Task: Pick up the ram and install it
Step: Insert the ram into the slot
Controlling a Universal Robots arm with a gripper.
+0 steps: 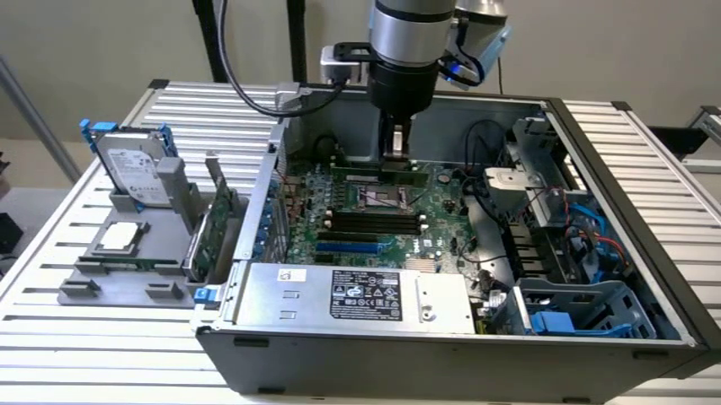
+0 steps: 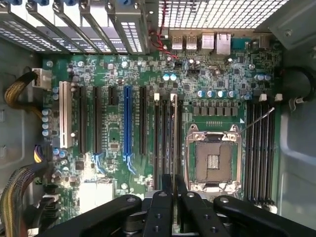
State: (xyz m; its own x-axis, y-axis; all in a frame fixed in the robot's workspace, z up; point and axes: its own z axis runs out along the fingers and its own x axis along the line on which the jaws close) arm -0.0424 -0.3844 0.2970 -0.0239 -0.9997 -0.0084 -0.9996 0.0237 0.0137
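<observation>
Green motherboard (image 2: 113, 74) dotted with small silver parts, carrying 1 blue slot (image 2: 127, 123), 1 white slot (image 2: 62, 118) and several black ones; its socket frame (image 2: 213, 158) is silver. Green ram (image 1: 403, 175); black gripper (image 2: 174, 185). Grey case (image 1: 451, 363) on a table (image 1: 67, 312) of pale ribbed slats. Silver hard drive (image 1: 133, 169) with blue rails. Yellow and black cable bundle (image 2: 17, 94). Silver power supply (image 1: 293, 295) with a black label

The ram (image 1: 381, 175) is a long, thin green stick, level and standing on edge just above the frame's centre, pinched from above between the jaws. It seems to hang clear above the black slots (image 1: 372, 221).
</observation>
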